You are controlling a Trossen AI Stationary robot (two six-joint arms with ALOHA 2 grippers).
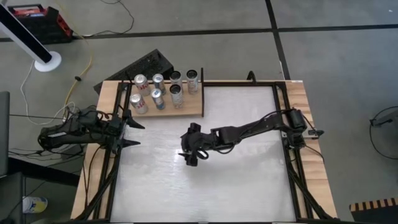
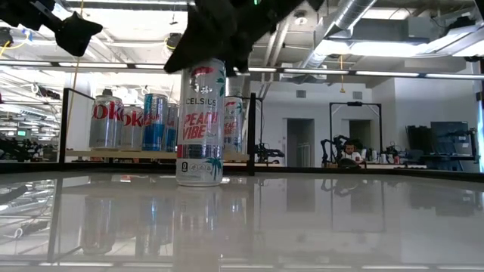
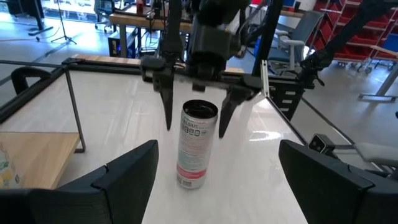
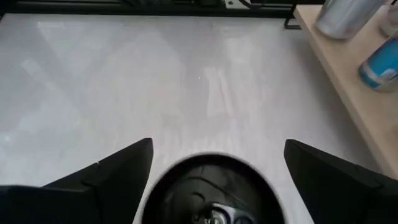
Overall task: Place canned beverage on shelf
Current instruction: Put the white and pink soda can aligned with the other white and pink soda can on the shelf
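Tall can (image 2: pixel 200 121) reads "CELSIUS PEACH VIBE"; shelf cans (image 2: pixel 106 119) "oke".

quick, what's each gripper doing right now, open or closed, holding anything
Left gripper: open, empty, at the table's left edge.
Right gripper: open, fingers straddling the upright can, not gripping it.

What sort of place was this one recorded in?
Most likely a robotics lab or workshop: exposed ceiling ducts, workbenches and red shelving racks beyond the table, and a person seated at a desk.

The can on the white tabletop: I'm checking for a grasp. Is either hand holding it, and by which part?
Nothing is held. The right hand is open, its fingers either side of the can's top without touching; the left hand is open and empty.
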